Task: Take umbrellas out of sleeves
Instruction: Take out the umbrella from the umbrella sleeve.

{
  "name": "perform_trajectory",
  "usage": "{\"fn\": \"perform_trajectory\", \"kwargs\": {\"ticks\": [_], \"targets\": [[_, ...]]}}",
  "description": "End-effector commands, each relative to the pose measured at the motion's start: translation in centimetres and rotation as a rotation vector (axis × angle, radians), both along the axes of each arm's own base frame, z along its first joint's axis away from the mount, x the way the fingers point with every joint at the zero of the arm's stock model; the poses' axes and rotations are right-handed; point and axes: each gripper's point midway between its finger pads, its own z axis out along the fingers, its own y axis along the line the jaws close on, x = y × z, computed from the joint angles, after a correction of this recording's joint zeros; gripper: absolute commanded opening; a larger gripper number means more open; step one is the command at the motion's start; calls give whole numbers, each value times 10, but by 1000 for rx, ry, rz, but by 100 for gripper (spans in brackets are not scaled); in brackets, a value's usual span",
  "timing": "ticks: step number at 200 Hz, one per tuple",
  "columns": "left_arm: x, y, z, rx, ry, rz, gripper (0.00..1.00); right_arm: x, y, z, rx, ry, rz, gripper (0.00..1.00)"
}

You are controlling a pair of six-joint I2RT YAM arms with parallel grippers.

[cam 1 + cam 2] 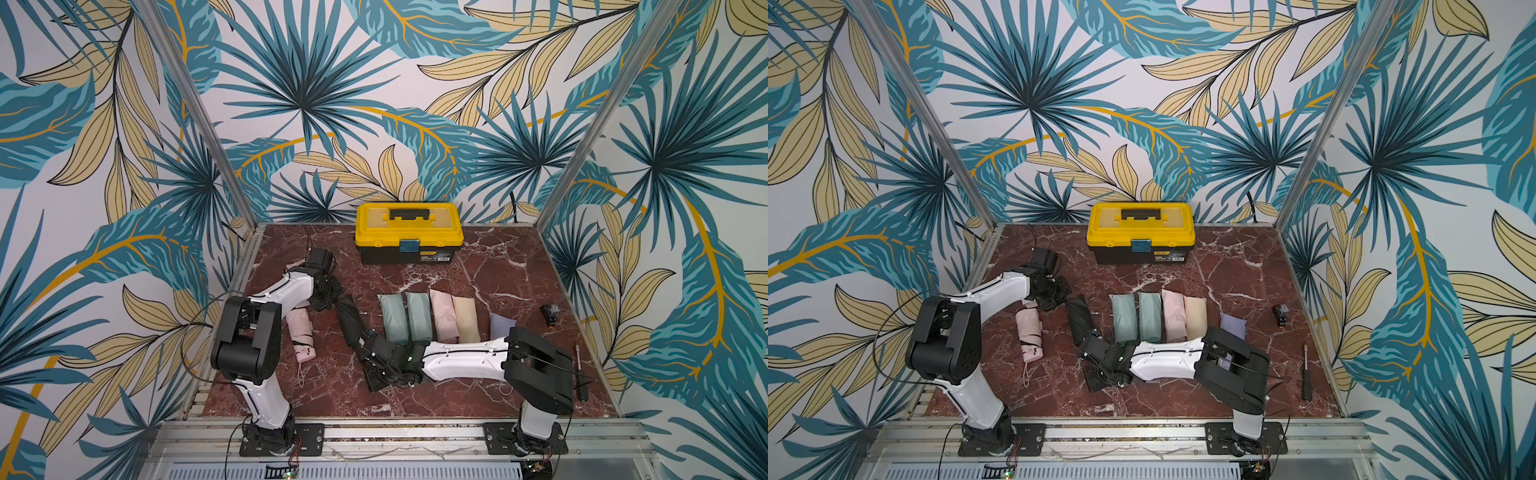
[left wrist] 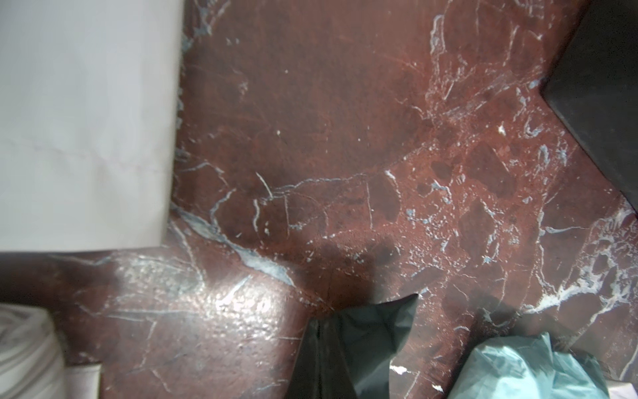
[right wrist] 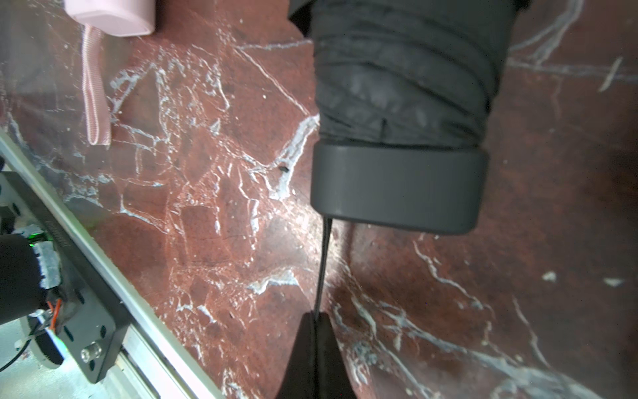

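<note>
A black umbrella lies slanted on the table, its far part inside its black sleeve (image 1: 347, 318). My left gripper (image 1: 332, 297) is shut on the sleeve's far end, seen as black cloth (image 2: 373, 331) at the closed fingertips (image 2: 318, 321). My right gripper (image 1: 365, 345) is shut on the umbrella's thin black wrist loop (image 3: 322, 262), pulled taut from the blocky handle (image 3: 397, 186) below bare pleats (image 3: 404, 86). A pink umbrella (image 1: 301, 332) lies bare beside the left arm. Mint (image 1: 392, 316), mint (image 1: 419, 313), pink (image 1: 442, 313), beige (image 1: 466, 318) and lilac (image 1: 500, 326) umbrellas lie sleeved in a row.
A yellow-lidded black toolbox (image 1: 409, 232) stands at the back centre. A small black part (image 1: 548, 313) and a screwdriver (image 1: 579, 370) lie at the right. A pale flat cloth (image 2: 86, 121) lies by the left gripper. The right forearm (image 1: 465, 359) crosses the row's near ends.
</note>
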Motion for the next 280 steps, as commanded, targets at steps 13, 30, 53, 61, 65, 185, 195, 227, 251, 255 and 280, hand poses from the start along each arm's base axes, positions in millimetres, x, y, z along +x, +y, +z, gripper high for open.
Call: {"fn": "perform_trajectory", "kwargs": {"ticks": [13, 30, 53, 61, 65, 185, 195, 227, 251, 255, 280], "targets": [[34, 16, 15, 30, -110, 22, 1, -26, -5, -2, -18, 62, 42, 0], [38, 18, 16, 33, -115, 24, 1, -26, 3, 2, 19, 53, 47, 0], [40, 22, 16, 30, -115, 37, 1, -28, 4, 3, 21, 53, 49, 0], [41, 24, 16, 27, -117, 43, 1, -29, 4, 3, 20, 51, 48, 0], [42, 24, 17, 28, -118, 44, 1, -29, 3, 3, 18, 51, 48, 0], [50, 0, 46, -106, -239, -108, 43, -27, -11, -11, -20, 47, -9, 0], [52, -7, 55, -123, -265, -161, 46, -26, -11, -11, -22, 43, -11, 0], [52, -34, 70, -222, -276, -315, 48, -25, -12, -10, -27, 36, -12, 0], [45, -50, 62, -212, -232, -431, 48, -25, -10, -11, -31, 34, -7, 0], [43, -53, 60, -203, -220, -450, 48, -24, -10, -11, -31, 34, -7, 0], [36, -58, 40, -76, -130, -537, 48, -25, -9, -11, -31, 40, -3, 0]]}}
